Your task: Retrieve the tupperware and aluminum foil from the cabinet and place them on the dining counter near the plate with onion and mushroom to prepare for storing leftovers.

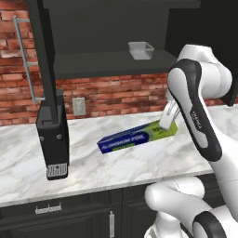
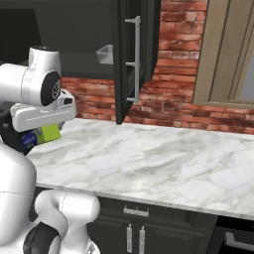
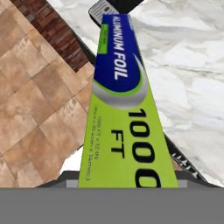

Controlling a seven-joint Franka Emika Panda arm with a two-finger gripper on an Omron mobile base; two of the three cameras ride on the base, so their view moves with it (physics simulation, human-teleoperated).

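My gripper [image 1: 166, 122] is shut on the lime-green end of the aluminum foil [image 1: 137, 138], a long blue carton held tilted above the marble worktop. In the hand view the aluminum foil [image 3: 122, 109] runs away from the camera and covers the fingertips. Its green end [image 2: 49, 133] peeks out under the hand in the right base view. The tupperware [image 1: 141, 50], a clear greyish tub, sits on the dark shelf of the open cabinet [image 1: 107, 62]; the tupperware [image 2: 105, 54] shows beside the door. The dining counter and the plate are out of view.
The marble worktop [image 1: 93, 162] has dark drawer fronts below and a brick wall behind. One open cabinet door [image 1: 46, 79] hangs at the left, another [image 2: 130, 59] with a silver bar handle at the right. A wall socket [image 1: 79, 106] sits on the brick.
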